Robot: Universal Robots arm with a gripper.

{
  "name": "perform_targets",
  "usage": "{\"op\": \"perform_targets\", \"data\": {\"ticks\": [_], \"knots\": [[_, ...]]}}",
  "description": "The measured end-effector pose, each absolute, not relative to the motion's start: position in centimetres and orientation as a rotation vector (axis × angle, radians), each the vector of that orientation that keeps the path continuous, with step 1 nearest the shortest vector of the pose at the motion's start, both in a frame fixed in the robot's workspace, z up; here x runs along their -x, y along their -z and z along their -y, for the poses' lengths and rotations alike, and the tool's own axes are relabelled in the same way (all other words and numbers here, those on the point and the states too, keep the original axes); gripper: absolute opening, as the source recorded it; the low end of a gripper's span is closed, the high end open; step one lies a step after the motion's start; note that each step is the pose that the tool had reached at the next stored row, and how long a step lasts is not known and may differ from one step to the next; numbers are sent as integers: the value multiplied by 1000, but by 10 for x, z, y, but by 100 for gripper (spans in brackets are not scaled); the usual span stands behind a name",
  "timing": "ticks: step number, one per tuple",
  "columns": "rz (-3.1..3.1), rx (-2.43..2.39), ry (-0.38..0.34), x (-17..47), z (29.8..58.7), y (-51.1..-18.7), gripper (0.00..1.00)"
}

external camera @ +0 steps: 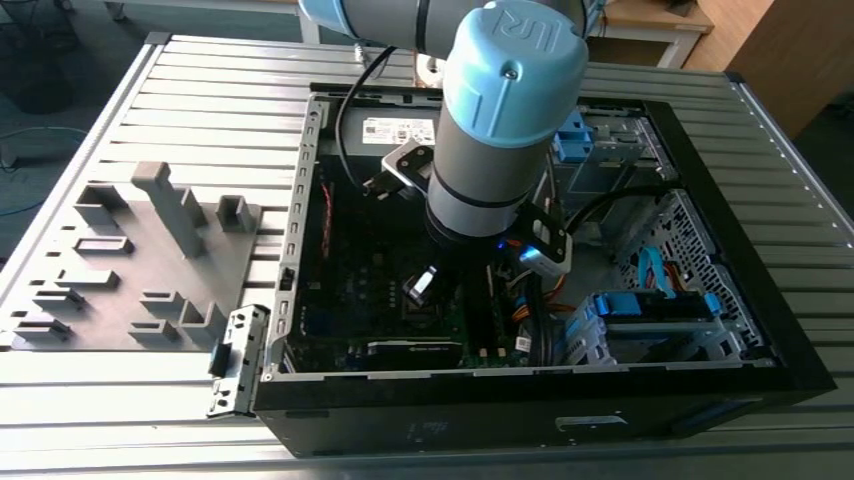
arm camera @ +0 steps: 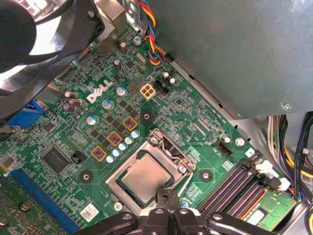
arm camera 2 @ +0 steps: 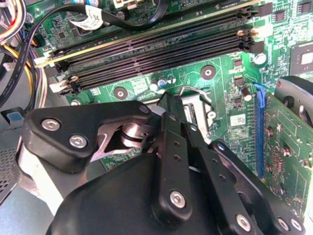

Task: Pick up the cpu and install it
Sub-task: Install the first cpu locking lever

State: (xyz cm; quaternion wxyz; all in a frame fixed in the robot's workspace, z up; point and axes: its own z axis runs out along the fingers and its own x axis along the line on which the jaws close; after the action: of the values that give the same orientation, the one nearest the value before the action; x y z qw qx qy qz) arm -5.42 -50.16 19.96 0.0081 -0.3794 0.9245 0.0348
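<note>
**CPU's sitting in the socket, hand right over it**

In the first wrist view the cpu [arm camera: 146, 178] lies flat in the socket frame [arm camera: 146, 171] on the motherboard [arm camera: 73, 142], lower middle of frame. The hand [arm camera: 166, 196] looks pinched together at the chip's edge, gripping nothing I can make out. Bracket's not latched yet, I'd guess. The PC case [external camera: 747, 200] rests on a slatted metal bench [external camera: 200, 100].

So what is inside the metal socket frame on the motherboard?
The cpu lies flat inside the socket frame, silver face up. The gripper covers its near edge; what lies under the chip is hidden.
</note>
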Motion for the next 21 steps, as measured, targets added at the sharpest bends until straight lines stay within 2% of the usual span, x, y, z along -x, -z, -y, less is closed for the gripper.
{"op": "perform_targets", "data": {"ticks": [21], "knots": [[-2890, 1186, -110, 53, 504, -194, 11]]}}
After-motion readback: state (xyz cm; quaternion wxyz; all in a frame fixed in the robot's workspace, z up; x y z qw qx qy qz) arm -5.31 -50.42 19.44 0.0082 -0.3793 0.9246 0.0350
